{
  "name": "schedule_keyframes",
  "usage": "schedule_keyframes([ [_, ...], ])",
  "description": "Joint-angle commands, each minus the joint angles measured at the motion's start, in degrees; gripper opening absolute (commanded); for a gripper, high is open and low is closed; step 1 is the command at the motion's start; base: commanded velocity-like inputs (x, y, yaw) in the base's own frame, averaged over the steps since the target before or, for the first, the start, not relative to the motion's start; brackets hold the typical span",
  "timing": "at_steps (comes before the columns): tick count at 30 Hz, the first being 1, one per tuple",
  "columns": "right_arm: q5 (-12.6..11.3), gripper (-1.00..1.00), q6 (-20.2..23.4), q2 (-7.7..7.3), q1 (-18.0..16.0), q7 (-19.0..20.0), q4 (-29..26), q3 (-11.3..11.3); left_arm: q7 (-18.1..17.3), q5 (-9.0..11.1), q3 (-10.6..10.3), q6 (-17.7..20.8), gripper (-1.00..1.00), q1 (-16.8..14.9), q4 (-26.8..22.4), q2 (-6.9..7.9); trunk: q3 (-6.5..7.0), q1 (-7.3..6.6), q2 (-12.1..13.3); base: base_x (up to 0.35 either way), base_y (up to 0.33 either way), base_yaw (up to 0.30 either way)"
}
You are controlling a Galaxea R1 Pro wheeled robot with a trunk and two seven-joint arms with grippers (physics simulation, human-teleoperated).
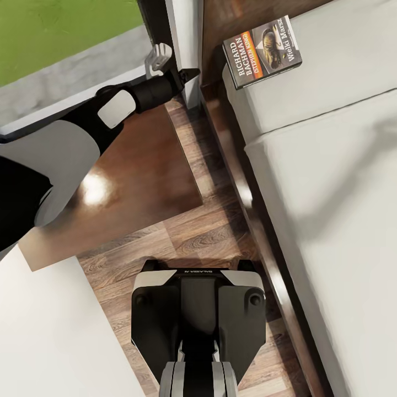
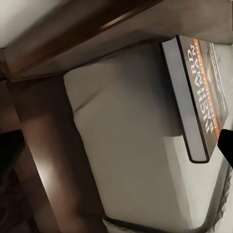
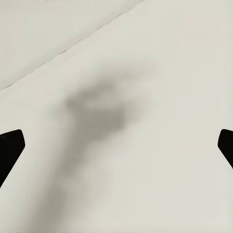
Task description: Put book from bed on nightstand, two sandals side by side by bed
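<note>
The thick dark book [image 1: 263, 51] with white "RICHARD BACHMAN" lettering lies at the upper right of the head view, on the corner of the pale grey-white mattress of the bed [image 1: 331, 182], overhanging its edge slightly. The left wrist view shows the book [image 2: 199, 97] resting flat on the mattress [image 2: 131, 145] beside the dark brown wooden frame [image 2: 43, 160]. The left gripper [image 1: 190, 73] reaches from the upper left toward the book, short of it and holding nothing; how far its fingers are parted cannot be told. Below it sits the glossy dark brown nightstand [image 1: 132, 182]. In the right wrist view, the right gripper's [image 3: 116, 145] black fingertips [image 3: 9, 148] stand wide apart, empty, over mattress.
</note>
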Motion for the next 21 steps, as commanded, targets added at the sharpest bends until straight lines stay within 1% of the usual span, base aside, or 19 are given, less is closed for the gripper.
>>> schedule_keyframes([
  [1,0.2,1.0,0.2,0.0,-0.1,0.3,0.0,0.0,-0.1,0.6,-0.2,0.3,1.0,0.0,0.1,0.01,-0.03,0.02,0.0,0.0,0.0,0.0],
  [21,0.2,1.0,0.2,-0.01,0.0,0.4,0.1,0.0,-0.1,0.7,-0.1,0.3,1.0,-0.6,0.1,-1.0,-0.03,0.02,0.0,0.0,0.0,-0.004],
])
